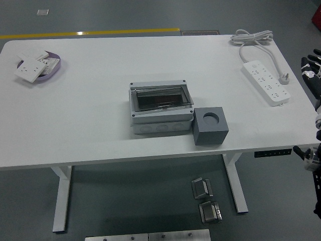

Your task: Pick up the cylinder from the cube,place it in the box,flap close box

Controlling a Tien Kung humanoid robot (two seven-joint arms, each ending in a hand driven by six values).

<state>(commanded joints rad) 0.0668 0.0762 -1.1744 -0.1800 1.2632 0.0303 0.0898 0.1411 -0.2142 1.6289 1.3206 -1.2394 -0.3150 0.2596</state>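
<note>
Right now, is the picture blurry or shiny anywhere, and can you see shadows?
In the head view the light is soft and even. The white table looks bright but has no hard glare. The grey cube and the box are sharp and cast only faint shadows. The box's clear flap looks dark, so its inside is hard to see. The right hand, cut by the picture's edge, looks slightly soft.
</note>
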